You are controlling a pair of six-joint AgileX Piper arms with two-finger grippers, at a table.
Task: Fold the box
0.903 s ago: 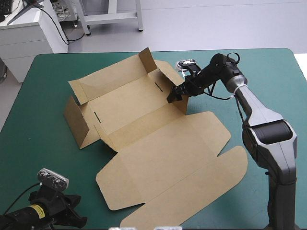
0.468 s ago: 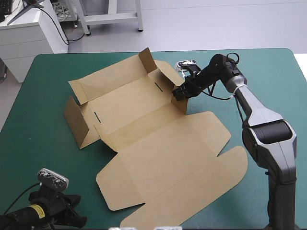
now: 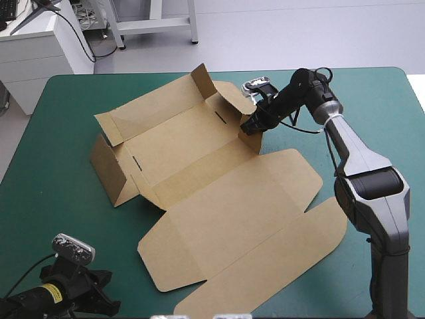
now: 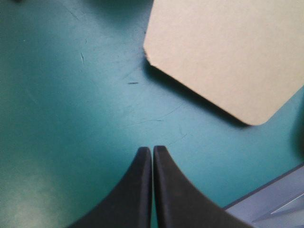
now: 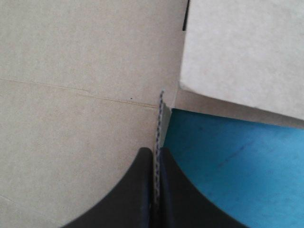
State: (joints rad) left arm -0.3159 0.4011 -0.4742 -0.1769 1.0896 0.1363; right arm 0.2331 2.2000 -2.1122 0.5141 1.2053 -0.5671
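Teal-green table [image 3: 53, 199]: box [image 3: 199, 153] shifted rightward; right fingers [image 5: 140, 194] pinch its wall, left fingers [image 4: 135, 194] pressed together

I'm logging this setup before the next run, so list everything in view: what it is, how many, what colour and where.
box: one, brown, middle of the table; walls raised on its far part, wide panels lying flat toward the near edge.
table cover: one, teal-green, under everything.
left claw: one, black, shut on nothing, over bare cover by the table's near left corner, with a rounded flap corner of the box ahead of it.
right claw: one, black, shut on the box, gripping the edge of a raised wall at the end toward the table's right edge.
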